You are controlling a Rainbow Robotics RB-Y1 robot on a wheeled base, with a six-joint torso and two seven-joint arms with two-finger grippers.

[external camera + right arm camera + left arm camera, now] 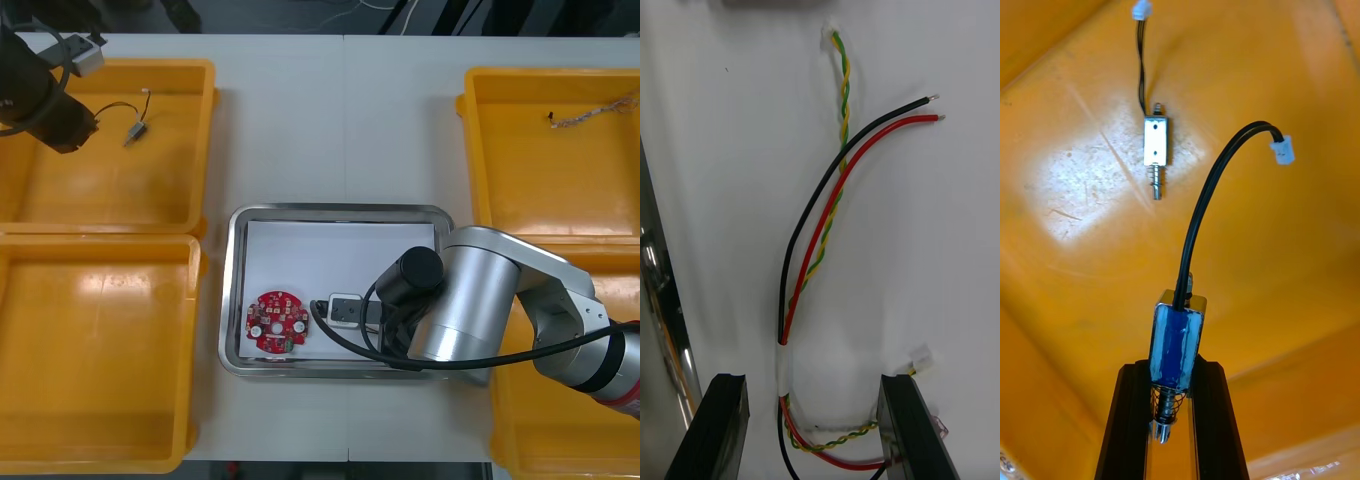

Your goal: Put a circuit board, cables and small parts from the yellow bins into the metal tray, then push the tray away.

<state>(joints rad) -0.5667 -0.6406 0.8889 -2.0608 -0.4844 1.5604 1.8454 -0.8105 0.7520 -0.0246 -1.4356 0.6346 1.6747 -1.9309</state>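
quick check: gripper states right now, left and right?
Left gripper: shut on a small metal part, above a yellow bin.
Right gripper: open over the metal tray, cables lying between its fingers.

Yellow bins [205, 120], orange in the left wrist view. Metal tray [233, 300] rim shiny silver, floor white. Circuit board [277, 322] red with white dots. On the white floor: red-and-black cable [839, 187] and green-yellow twisted cable [844, 90] with a white plug. Held small metal part [1176, 341] silver, blue wrap, black lead, white plug. Loose small metal part [1155, 144] silver, black lead. Left gripper [1171, 371] fingers [1127, 427] black, right gripper [816, 379] fingers [724, 427] black. Table [400, 120] white.
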